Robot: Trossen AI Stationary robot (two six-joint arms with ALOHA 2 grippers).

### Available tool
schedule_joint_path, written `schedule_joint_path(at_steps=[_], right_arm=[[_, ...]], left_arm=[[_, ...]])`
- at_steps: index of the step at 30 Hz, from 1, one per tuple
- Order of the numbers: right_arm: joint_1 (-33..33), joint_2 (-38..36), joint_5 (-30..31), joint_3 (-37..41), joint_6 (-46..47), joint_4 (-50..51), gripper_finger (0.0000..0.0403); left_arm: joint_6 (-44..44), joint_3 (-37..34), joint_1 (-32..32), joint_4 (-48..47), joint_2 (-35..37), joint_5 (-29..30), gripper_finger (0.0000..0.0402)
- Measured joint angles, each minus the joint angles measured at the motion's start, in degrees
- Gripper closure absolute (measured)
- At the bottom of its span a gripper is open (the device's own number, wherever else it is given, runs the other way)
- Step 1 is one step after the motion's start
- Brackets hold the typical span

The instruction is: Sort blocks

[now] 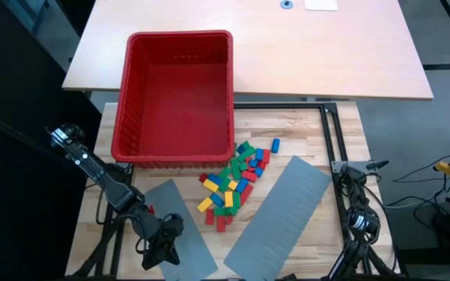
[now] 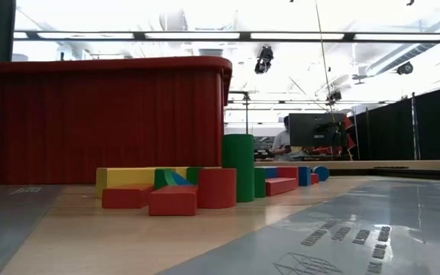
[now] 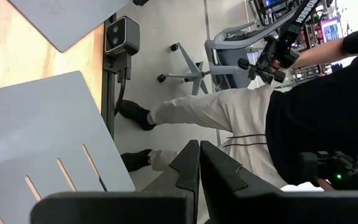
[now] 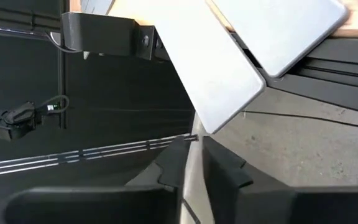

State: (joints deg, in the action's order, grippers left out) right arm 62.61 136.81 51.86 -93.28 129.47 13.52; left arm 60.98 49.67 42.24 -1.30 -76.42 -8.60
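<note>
While the blocks (image 1: 233, 180) are lying heaped on the counter (image 1: 295, 133) just in front of the red bin (image 1: 176, 94), between two grey slotted panels (image 1: 282, 216), we are seeing both arms parked at the near edge. The left end effector (image 1: 159, 251) is showing its fingers (image 3: 188, 163) pressed together, holding nothing. The right end effector (image 4: 194, 158) has its fingers slightly apart, holding nothing.

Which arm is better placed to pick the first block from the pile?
Left, probably. The left hand sits over the left grey panel, nearer the blocks than the right hand, parked at the table's right edge. The left hand is shut and the right slightly open, both holding nothing.
</note>
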Motion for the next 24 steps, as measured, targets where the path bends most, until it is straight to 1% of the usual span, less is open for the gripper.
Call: schedule_joint_path(at_steps=[6,11,15,24], right_arm=[[0.0,0.0,0.0,0.0,0.0,0.0,0.0274],[0.0,-0.1,0.0,0.2,0.5,0.3,0.0233],[0.0,-0.2,0.0,0.6,0.8,0.1,0.0223],[-0.4,-0.2,-0.1,0.6,1.7,0.6,0.0231]], left_arm=[[0.2,0.0,0.0,0.0,0.0,0.0,0.0402],[0.2,0.0,0.0,0.0,0.0,0.0,0.0402],[0.8,0.0,0.0,0.0,0.0,0.0,0.0402],[1.3,0.0,0.0,0.0,0.0,0.0,0.0402]])
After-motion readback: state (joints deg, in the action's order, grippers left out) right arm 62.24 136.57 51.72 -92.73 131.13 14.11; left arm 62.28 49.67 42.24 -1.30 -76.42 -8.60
